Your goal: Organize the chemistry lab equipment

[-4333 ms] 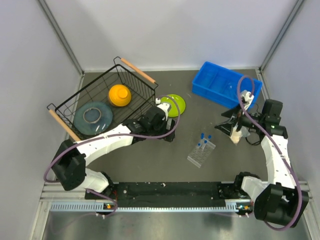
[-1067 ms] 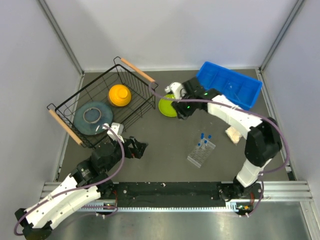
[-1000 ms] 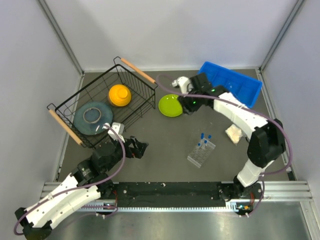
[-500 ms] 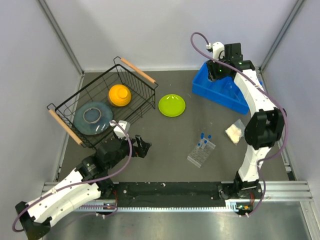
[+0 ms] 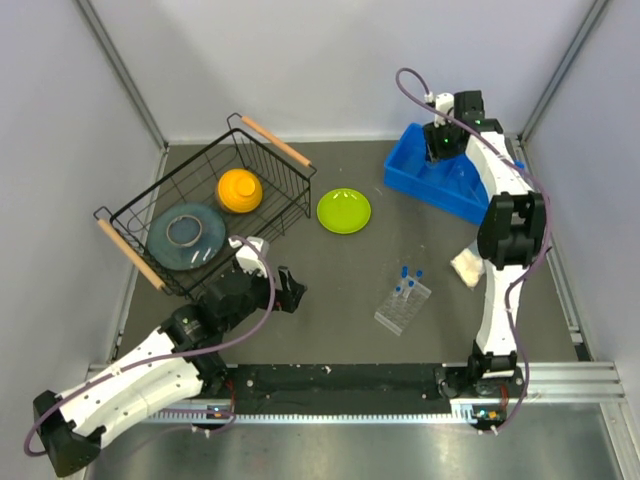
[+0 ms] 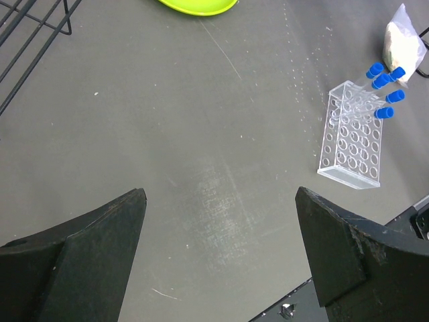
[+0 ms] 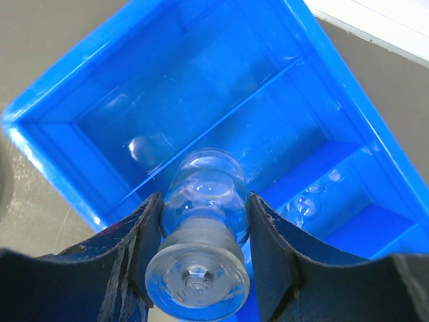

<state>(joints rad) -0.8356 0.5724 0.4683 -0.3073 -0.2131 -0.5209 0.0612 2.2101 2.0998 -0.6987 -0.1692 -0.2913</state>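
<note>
It looks like a robotics lab's test cell. Plain white panels (image 5: 330,70) on metal struts (image 5: 120,70) box in a dark grey tabletop (image 5: 330,280). Two white robot arms (image 5: 150,360) are bolted to a slotted aluminium rail (image 5: 330,412) at the near edge. Staged props lie about: a tube rack (image 5: 398,312), a blue bin (image 5: 408,160) far right and a wire basket (image 5: 274,141) far left.

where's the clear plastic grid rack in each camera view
Top external: clear plastic grid rack, lower centre, between the arms.
Left wrist: rack at the right side, blue-capped tubes at its upper end.
Right wrist: not in it; only a blue plastic bin under a small clear vessel.
Shared landmark: lime-green round plate, up-left of the rack in top external and left wrist.
</note>
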